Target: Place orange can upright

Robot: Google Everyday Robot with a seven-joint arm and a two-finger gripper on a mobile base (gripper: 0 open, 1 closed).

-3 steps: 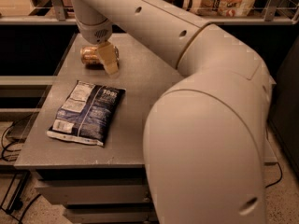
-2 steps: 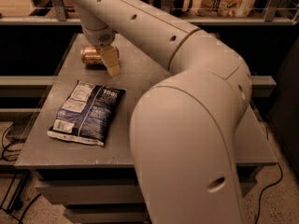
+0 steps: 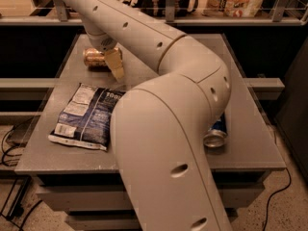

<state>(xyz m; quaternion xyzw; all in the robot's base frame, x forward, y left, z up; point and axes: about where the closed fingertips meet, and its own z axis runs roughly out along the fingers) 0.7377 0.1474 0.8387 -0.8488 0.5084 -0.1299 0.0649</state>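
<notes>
End effector (image 3: 113,65) pictured low over far left of grey surface (image 3: 250,153), set against orange can (image 3: 94,57). How far open it is cannot be told, but can is not gripped. Orange can seen lying on side near back-left corner. Dark snack bag (image 3: 86,117) laid flat nearer front. Blue can (image 3: 216,133) lying on side at right, partly blocked by robot arm (image 3: 159,129).

The golden-orange metal drink can (image 3: 94,57), mottled with pale marks, lies on its side, one end just beside the cream gripper (image 3: 114,65) hanging low there.
</notes>
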